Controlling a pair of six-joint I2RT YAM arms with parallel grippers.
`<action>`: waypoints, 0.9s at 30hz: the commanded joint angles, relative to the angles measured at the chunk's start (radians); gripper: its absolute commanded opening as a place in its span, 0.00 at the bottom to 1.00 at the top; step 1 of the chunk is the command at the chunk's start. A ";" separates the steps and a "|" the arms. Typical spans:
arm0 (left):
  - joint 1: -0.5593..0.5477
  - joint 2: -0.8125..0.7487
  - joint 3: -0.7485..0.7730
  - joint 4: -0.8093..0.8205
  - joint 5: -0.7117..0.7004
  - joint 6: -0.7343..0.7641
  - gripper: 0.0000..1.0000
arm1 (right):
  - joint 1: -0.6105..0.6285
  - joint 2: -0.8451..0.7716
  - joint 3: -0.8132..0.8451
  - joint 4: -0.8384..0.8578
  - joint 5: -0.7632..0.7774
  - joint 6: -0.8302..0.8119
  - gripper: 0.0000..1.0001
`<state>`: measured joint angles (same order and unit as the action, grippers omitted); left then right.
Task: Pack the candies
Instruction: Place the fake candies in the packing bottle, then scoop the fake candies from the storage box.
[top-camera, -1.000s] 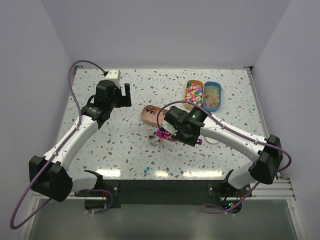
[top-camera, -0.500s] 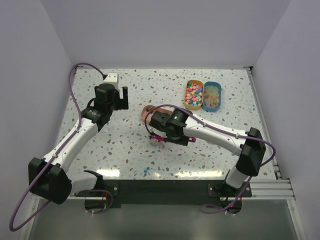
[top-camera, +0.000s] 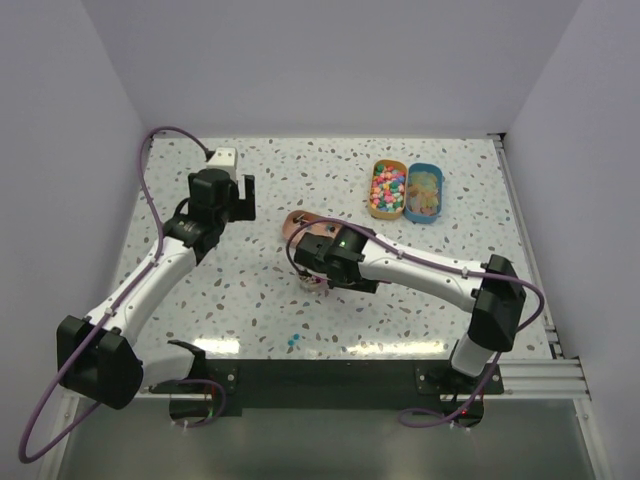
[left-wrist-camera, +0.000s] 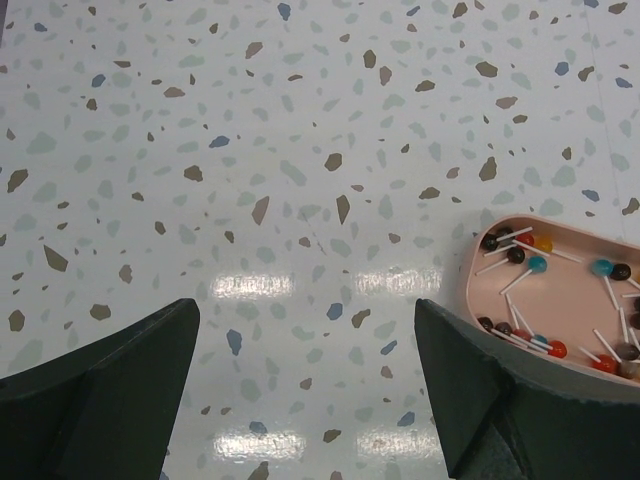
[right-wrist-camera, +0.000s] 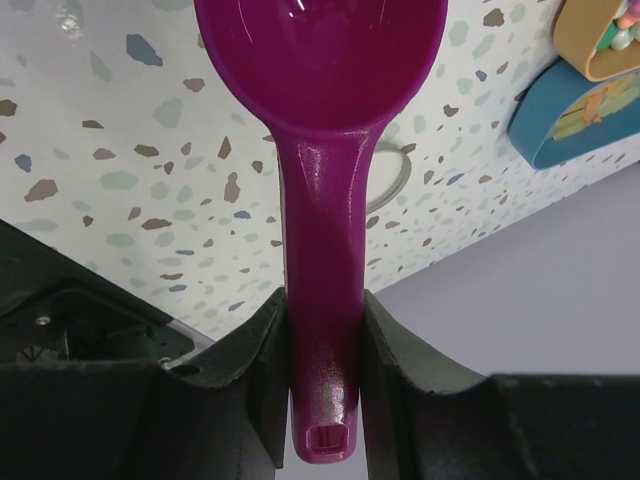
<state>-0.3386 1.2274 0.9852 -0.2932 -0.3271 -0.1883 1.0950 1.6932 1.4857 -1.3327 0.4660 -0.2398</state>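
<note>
The candies (left-wrist-camera: 525, 262), small dark, red and brown pieces with thin white sticks, lie in a pink tray (left-wrist-camera: 480, 300) at the right of the left wrist view. The tray (top-camera: 295, 222) sits mid-table in the top view. My right gripper (top-camera: 320, 262) hangs just near of it, shut on the handle of the purple scoop (right-wrist-camera: 322, 60). The handle is clamped between its fingers (right-wrist-camera: 322, 330), and the bowl points away over the clear container. My left gripper (top-camera: 246, 195) is open and empty (left-wrist-camera: 305, 310), left of the tray.
An orange tray of bright pastel candies (top-camera: 387, 187) and a blue tray (top-camera: 424, 192) stand at the back right. The white piece at the back left is part of my left gripper. A clear container (top-camera: 308, 280) shows partly under my right gripper. Two small blue bits (top-camera: 290, 341) lie near the front edge.
My right gripper has turned a little with the scoop, staying over the clear container, near the pink tray. My left gripper shifted slightly left and stayed open.
</note>
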 joint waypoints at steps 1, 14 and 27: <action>0.007 -0.025 0.000 0.052 -0.023 0.020 0.94 | 0.008 -0.046 -0.040 -0.187 0.083 0.013 0.00; 0.007 0.009 -0.006 0.066 0.034 0.013 0.93 | 0.014 -0.098 0.028 -0.163 0.123 0.019 0.00; 0.006 0.257 0.107 0.045 0.307 -0.042 0.74 | -0.239 0.066 0.300 -0.048 -0.055 -0.018 0.00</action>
<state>-0.3367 1.4105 1.0149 -0.2569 -0.1242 -0.2020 0.8787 1.7107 1.7260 -1.3426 0.4797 -0.2394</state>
